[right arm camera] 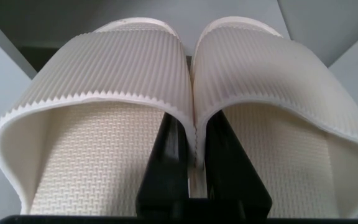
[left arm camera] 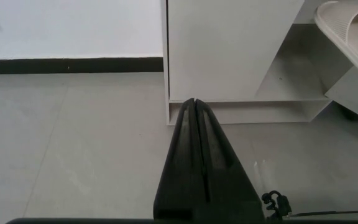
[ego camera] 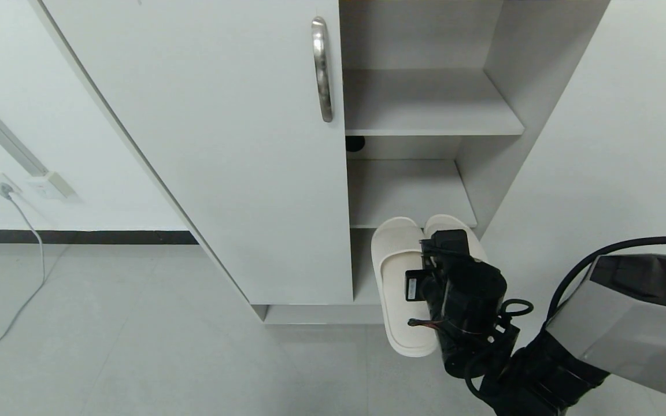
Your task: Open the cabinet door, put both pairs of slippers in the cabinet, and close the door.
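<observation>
A pair of cream slippers (ego camera: 393, 277) hangs side by side in front of the cabinet's lowest compartment (ego camera: 363, 271), toes toward it. My right gripper (right arm camera: 194, 137) is shut on their two inner straps, pinching them together; in the head view the right gripper (ego camera: 447, 240) sits over the right slipper. The slippers' ribbed straps (right arm camera: 123, 81) are close before the wrist camera. The cabinet's right-hand door (ego camera: 628, 144) stands open, showing shelves (ego camera: 425, 110). My left gripper (left arm camera: 194, 106) is shut and empty, low above the floor, pointing at the cabinet's base (left arm camera: 241, 112). One slipper (left arm camera: 347, 25) is seen from its upper side there.
The cabinet's left door (ego camera: 223, 144) is closed, with a metal handle (ego camera: 322, 69). A small dark round thing (ego camera: 355, 143) sits at the back of the middle shelf. A wall socket (ego camera: 3, 188) with a cable (ego camera: 35, 242) is at the left. Bare grey floor (ego camera: 136, 358) lies in front.
</observation>
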